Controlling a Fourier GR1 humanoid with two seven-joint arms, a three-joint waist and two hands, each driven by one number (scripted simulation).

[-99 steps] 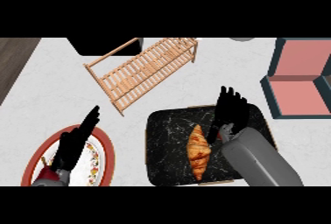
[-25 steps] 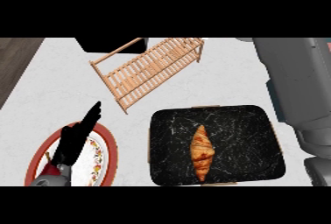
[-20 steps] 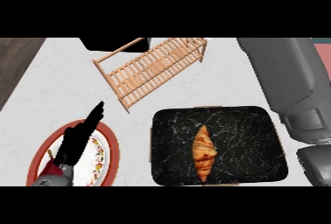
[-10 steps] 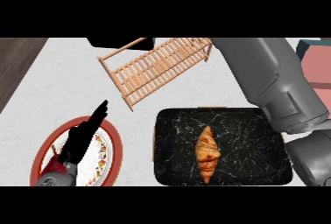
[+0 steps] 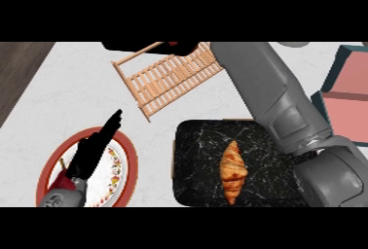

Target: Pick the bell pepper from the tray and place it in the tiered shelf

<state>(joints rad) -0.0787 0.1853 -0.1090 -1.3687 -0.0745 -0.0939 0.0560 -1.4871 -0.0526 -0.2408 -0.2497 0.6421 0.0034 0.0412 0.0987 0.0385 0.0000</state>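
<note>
My right forearm (image 5: pixel 277 97) stretches from the lower right up to the picture's top. My right hand (image 5: pixel 144 46) is over the far end of the wooden slatted tiered shelf (image 5: pixel 169 80). Its black fingers curl round a small red thing, the bell pepper (image 5: pixel 173 44), of which only a sliver shows. The black marbled tray (image 5: pixel 205 141) lies in front of the shelf and holds a croissant (image 5: pixel 232 170). My left hand (image 5: pixel 93 151) rests open at the lower left, fingers straight.
A red-rimmed plate (image 5: pixel 128 153) lies under my left hand. A teal and pink box (image 5: pixel 348 92) stands at the right edge. Dark wood shows beyond the counter's left edge (image 5: pixel 18 73).
My right arm left the tray, swung in from the right and reached up to the shelf's far end. The left hand and croissant have stayed put.
</note>
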